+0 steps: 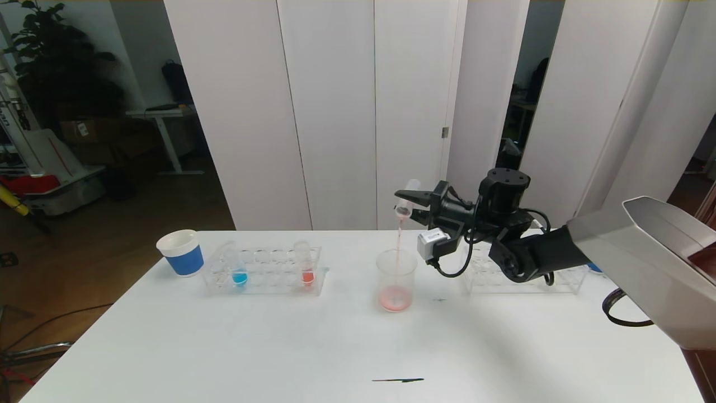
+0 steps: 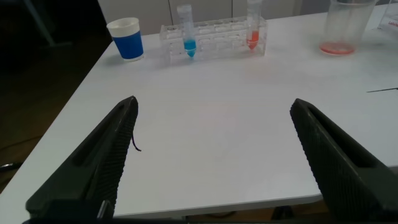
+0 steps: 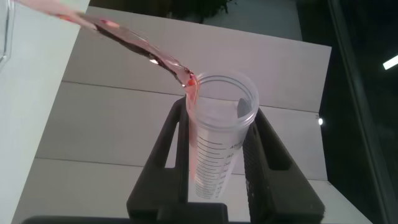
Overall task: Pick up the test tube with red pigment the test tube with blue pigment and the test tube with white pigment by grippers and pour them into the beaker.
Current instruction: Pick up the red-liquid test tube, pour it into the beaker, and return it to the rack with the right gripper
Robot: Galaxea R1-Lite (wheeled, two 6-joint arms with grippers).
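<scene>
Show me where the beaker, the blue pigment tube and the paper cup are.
beaker (image 1: 396, 280), head view, clear wall.
test tube with blue pigment (image 1: 239, 277), head view, blue liquid.
paper cup (image 1: 185, 261), head view, blue band.

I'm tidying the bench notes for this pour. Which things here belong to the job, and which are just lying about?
In the job:
- right gripper, shut on the tipped test tube pouring red
- beaker
- blue-pigment tube in the left rack
- left gripper, open, waiting

Lying about:
- paper cup
- orange-red tube
- right rack
- dark mark

Clear glossy plastic beaker (image 1: 396, 280); smooth matt white table (image 1: 279, 347).
</scene>
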